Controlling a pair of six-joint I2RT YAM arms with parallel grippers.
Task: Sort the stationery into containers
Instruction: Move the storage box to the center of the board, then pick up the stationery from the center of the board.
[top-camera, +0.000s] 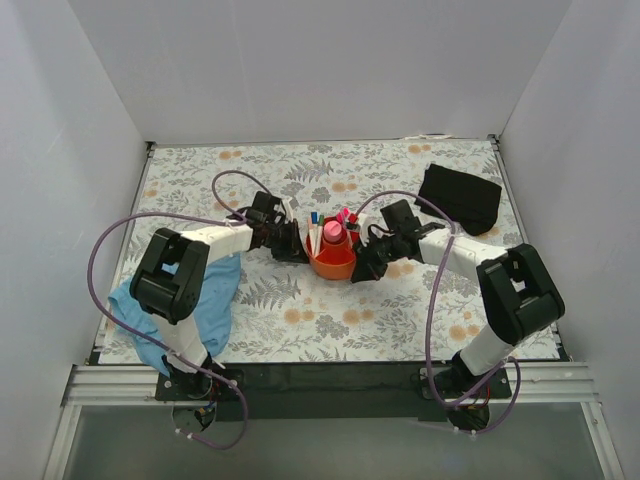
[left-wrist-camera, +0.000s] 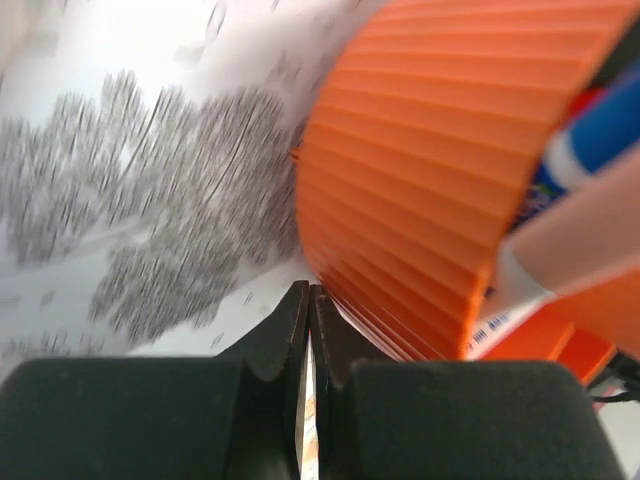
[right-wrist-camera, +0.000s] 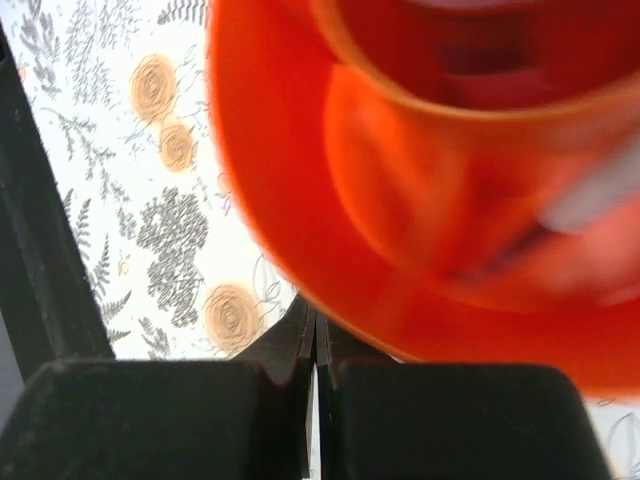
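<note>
The round orange organizer (top-camera: 335, 264) stands mid-table, seemingly tilted. It holds thin white pens with blue and green caps (top-camera: 315, 224), a pink highlighter (top-camera: 333, 238) and pink pieces (top-camera: 347, 215). My left gripper (top-camera: 291, 246) is shut and empty, its tips against the organizer's left side. In the left wrist view the closed tips (left-wrist-camera: 309, 292) touch the ribbed orange wall (left-wrist-camera: 420, 150), with a blue-capped pen (left-wrist-camera: 600, 140) at right. My right gripper (top-camera: 362, 268) is shut and empty at the organizer's right side. Its tips (right-wrist-camera: 315, 305) sit under the orange rim (right-wrist-camera: 300, 230).
A blue cloth (top-camera: 195, 300) lies under my left arm near the front left. A black folded pouch (top-camera: 460, 197) lies at the back right. White walls close in the floral table (top-camera: 300, 320) on three sides.
</note>
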